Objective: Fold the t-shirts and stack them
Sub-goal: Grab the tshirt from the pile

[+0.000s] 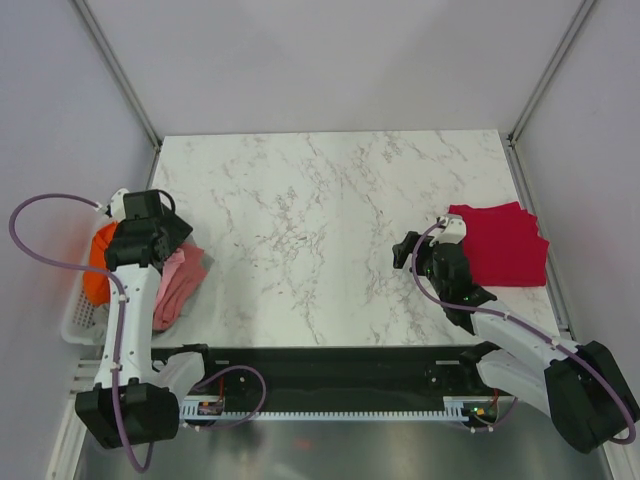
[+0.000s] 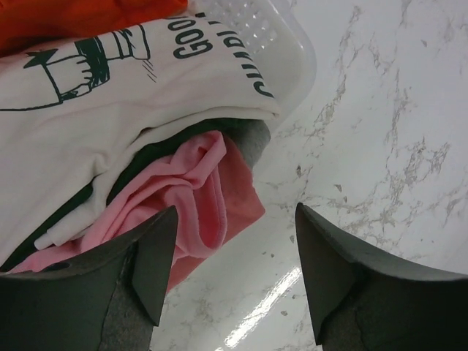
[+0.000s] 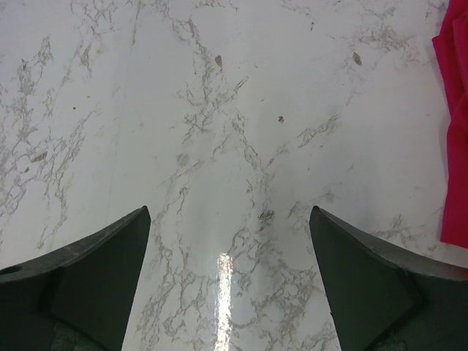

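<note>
Hanging apart at the left edge of the counter, the left jaws face the pink t-shirt just ahead. The right jaws, also apart, are much farther from it.

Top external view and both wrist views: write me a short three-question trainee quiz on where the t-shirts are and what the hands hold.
1. True or false: the red t-shirt lies on the right side of the table.
2. The pink t-shirt is: A) spread mid-table; B) spilling from the white basket; C) stacked on the red one.
3. Fill in: the left hand holds ____.
Key: 1 true; 2 B; 3 nothing.
</note>
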{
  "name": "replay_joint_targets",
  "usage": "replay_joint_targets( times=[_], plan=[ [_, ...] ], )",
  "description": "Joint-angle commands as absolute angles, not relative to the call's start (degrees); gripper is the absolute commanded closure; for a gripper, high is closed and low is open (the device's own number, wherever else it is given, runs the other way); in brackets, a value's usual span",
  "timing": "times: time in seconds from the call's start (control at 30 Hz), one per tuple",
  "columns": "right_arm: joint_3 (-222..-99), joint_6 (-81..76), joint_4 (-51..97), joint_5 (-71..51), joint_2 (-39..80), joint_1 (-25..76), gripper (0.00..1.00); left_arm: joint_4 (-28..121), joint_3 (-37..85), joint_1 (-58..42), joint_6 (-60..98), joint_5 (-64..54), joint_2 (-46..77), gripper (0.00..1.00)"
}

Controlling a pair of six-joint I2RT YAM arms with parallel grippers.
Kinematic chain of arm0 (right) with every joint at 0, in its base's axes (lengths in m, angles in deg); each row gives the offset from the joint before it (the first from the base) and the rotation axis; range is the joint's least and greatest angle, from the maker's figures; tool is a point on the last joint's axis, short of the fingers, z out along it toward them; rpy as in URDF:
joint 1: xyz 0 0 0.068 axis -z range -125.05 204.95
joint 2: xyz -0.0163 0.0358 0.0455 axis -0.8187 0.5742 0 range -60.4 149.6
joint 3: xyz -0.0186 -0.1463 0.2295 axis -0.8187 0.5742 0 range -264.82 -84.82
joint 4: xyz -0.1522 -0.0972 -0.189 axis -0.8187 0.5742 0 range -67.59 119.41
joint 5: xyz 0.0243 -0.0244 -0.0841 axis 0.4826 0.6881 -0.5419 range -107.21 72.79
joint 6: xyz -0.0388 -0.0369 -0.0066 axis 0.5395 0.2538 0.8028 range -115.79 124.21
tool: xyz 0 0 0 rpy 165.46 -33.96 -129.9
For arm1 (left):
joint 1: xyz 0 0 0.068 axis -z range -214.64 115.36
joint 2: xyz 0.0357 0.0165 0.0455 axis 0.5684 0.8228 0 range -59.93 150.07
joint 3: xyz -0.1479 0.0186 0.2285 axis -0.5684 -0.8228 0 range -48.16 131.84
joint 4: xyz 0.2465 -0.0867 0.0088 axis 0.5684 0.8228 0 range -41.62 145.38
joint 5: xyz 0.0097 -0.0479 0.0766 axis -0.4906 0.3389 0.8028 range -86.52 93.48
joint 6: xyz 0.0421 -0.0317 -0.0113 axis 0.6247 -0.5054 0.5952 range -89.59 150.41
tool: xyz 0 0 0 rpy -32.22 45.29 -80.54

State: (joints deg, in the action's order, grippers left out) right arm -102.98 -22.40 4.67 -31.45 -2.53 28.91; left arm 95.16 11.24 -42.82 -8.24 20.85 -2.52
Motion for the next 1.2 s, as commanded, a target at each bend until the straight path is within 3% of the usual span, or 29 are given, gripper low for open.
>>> replay_joint_targets(
  times=[0.0,0.2,0.33,0.4,0.6,0.67,0.7,0.77,0.8,0.83,1.03,1.17],
  plan=[
    [-103.5,-23.2,3.0,-31.3,-2.7,28.8,0.02,97.2,10.7,-43.3,-9.4,16.0,-1.2,0.28],
    [-103.5,-23.3,3.2,-31.3,-2.4,28.7,0.02,96.8,5.9,-43.3,-11.0,16.8,-4.5,0.36],
    [-103.6,-23.4,3.2,-31.4,-2.4,28.8,0.02,95.7,4.3,-43.3,-11.3,14.2,-6.0,0.22],
    [-103.6,-23.4,3.3,-31.5,-2.3,28.7,0.02,95.8,4.6,-43.3,-11.2,13.7,-5.4,0.32],
    [-103.6,-23.4,3.4,-31.6,-2.5,28.8,0.02,97.2,4.6,-44.1,-11.8,16.6,-3.8,0.44],
    [-103.6,-23.4,3.4,-31.6,-2.4,28.8,0.02,98.0,5.2,-44.2,-11.9,19.6,-4.7,0.57],
    [-103.7,-23.4,3.5,-31.6,-2.4,28.8,0.02,98.6,5.2,-44.3,-12.1,21.1,-5.4,0.69],
    [-103.8,-23.4,3.8,-31.7,-2.4,28.7,0.02,98.6,4.6,-44.6,-12.5,23.5,-7.3,0.79],
    [-103.8,-23.4,3.8,-31.7,-2.4,28.8,0.02,98.5,4.3,-44.7,-12.7,24.1,-8.8,0.91],
    [-103.8,-23.4,3.7,-31.8,-2.5,28.8,0.02,98.5,4.1,-44.7,-13.1,24.8,-9.4,0.98],
    [-103.7,-23.4,3.8,-32.0,-2.5,28.8,0.02,98.7,8.9,-44.7,-10.1,24.3,-13.9,0.98],
    [-103.8,-23.3,3.9,-32.2,-2.7,28.8,0.02,99.1,18.2,-44.7,-7.4,23.0,-16.9,0.98]
  ],
)
